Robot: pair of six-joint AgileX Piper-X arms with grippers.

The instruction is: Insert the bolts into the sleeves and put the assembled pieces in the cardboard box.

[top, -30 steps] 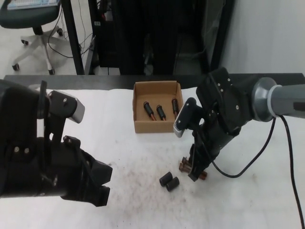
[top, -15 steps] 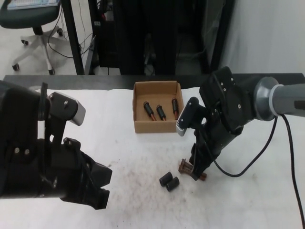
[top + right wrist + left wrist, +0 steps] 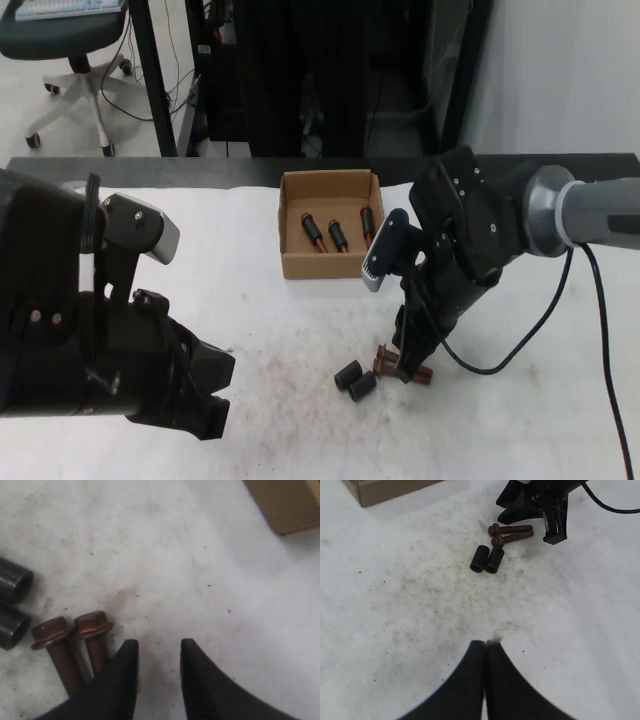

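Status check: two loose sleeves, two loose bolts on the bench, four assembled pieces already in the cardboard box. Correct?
No: the cardboard box holds three assembled pieces, not four; the high view shows it. Two loose sleeves and two loose bolts on the bench is right.

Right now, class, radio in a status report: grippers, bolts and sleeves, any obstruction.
Left gripper shut, empty, above bench. Right gripper open, down beside two bolts. Two sleeves loose next to them; three assembled pieces in cardboard box. Nothing blocking.
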